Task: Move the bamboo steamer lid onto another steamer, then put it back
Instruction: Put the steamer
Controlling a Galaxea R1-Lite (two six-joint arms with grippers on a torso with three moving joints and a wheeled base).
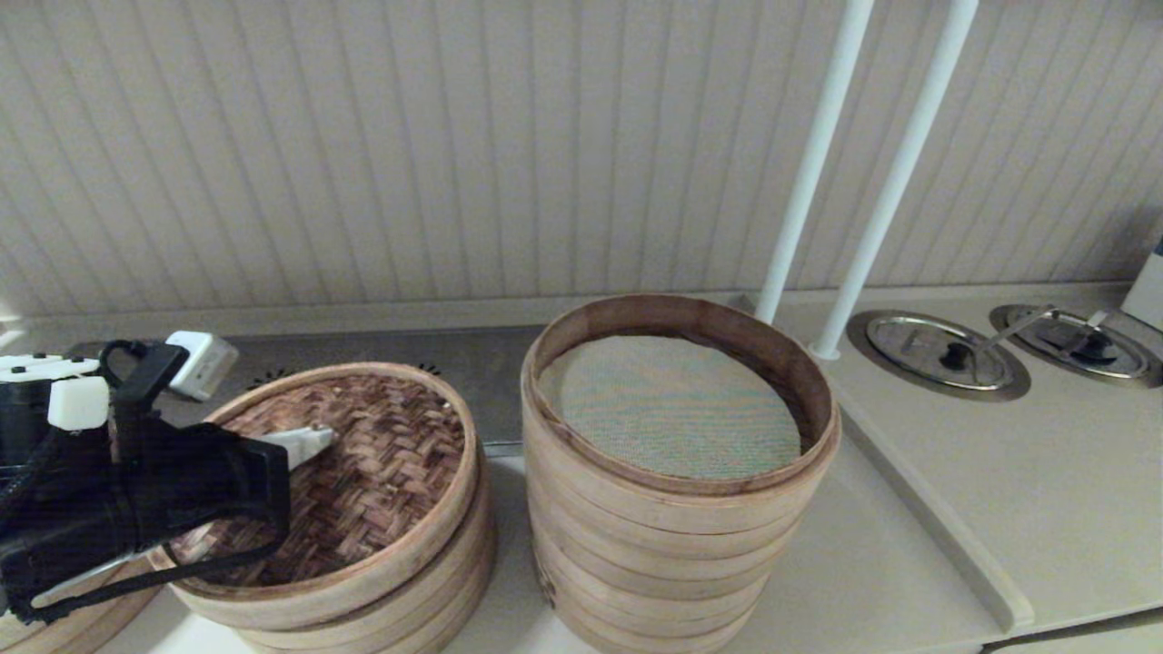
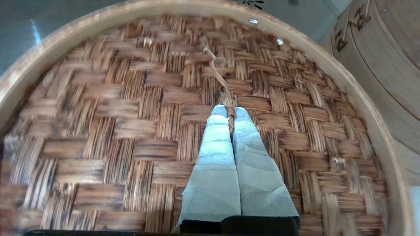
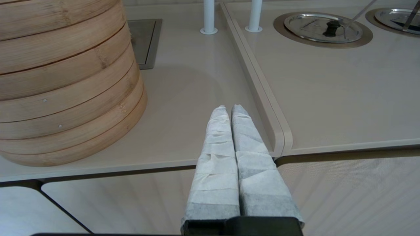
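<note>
The left claw [image 2: 230,111] is clenched on the thin cord handle [image 2: 218,73] at the middle of the bamboo steamer lid [image 1: 363,481], which sits on a low steamer stack at seven o'clock on the surface [image 1: 872,545]. The tall steamer [image 1: 672,509] stands just beside it, uncovered. The right claw [image 3: 229,109] hangs pressed together, grasping nothing, past the surface's near edge.

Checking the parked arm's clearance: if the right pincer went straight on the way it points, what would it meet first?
Probably the raised counter edge just ahead of the shut right pincer; the tall steamer stack sits off to one side. Depth is unclear.
</note>
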